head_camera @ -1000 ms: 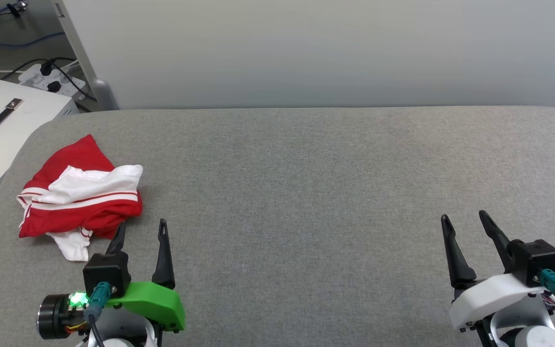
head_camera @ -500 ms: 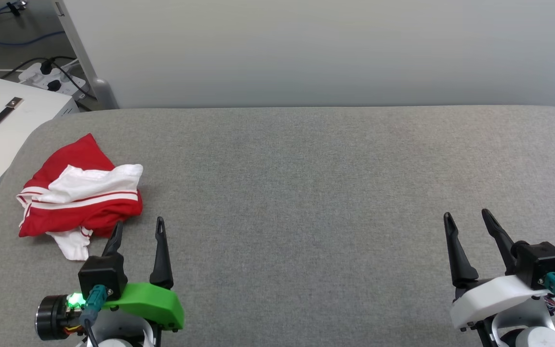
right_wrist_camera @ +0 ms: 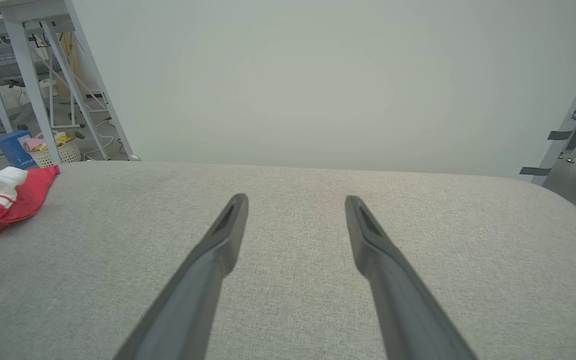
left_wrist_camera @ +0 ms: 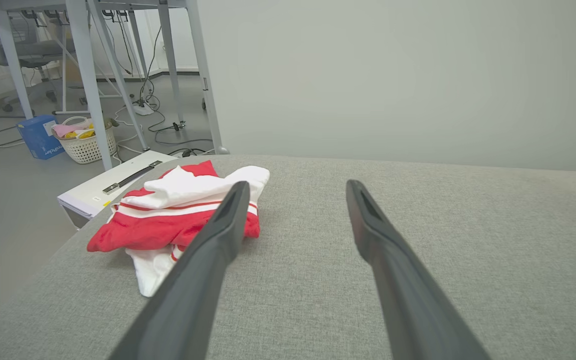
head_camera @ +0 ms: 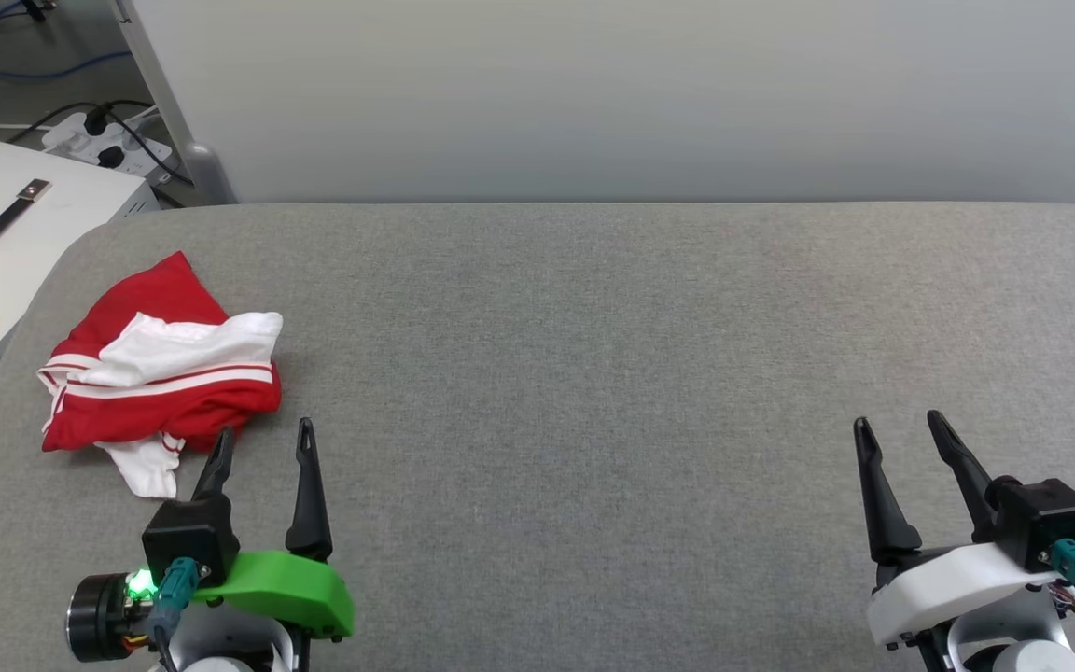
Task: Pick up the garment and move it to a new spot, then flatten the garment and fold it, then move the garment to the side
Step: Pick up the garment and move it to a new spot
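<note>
Head view: garment (head_camera: 160, 373) lies crumpled at 9 o'clock on grey table (head_camera: 593, 327), near the edge. Left gripper (head_camera: 264, 427) at 7 o'clock, fingers spread, empty, just beside the heap. Right gripper (head_camera: 899, 418) at 4 o'clock, spread, empty, well apart. Left wrist view: garment sits at 10 o'clock of the fingers, so best swing left, drop onto the thick red fold and pinch several layers. Right wrist view: garment at 9 o'clock edge.

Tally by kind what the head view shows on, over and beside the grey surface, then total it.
Garment: 1
Grippers: 2 (left gripper, right gripper)
White case: 1
Power strip: 1
Total: 5
</note>
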### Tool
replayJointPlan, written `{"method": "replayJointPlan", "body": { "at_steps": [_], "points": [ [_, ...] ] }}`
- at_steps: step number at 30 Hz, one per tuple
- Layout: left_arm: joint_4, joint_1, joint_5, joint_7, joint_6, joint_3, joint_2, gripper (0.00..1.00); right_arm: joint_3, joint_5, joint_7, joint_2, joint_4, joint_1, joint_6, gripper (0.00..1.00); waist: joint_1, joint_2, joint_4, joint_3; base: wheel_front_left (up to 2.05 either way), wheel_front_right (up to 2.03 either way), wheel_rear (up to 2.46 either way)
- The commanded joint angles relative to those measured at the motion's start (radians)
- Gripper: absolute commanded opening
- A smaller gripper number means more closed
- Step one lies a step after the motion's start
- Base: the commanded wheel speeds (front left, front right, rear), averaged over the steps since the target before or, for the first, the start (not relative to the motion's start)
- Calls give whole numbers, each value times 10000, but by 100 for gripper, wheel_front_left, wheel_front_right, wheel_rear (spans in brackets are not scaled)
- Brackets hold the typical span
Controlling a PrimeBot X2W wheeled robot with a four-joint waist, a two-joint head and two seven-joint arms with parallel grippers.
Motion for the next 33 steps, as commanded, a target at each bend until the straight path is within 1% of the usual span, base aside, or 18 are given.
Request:
{"method": "replayJointPlan", "body": {
  "at_steps": [1, 9, 21, 33],
  "points": [
    [20, 53, -89, -127, 37, 56, -20, 100, 33, 115, -118, 7, -8, 68, -4, 100, 0, 0, 70, 17, 0, 0, 0],
    [45, 14, -245, -291, 63, 216, -23, 100, 310, 37, -280, 8, -72, 54, -5, 100, 0, 0, 559, 94, 0, 0, 0],
    [121, -60, -592, -539, 64, 597, -27, 100, 623, -92, -525, 8, -256, -110, -6, 100, 0, 0, 1758, 352, 0, 0, 0],
    [306, -25, -1079, -791, 97, 827, -31, 100, 1051, -80, -774, -160, -411, -286, -7, 100, 0, 0, 2935, 529, 0, 0, 0]
  ]
}}
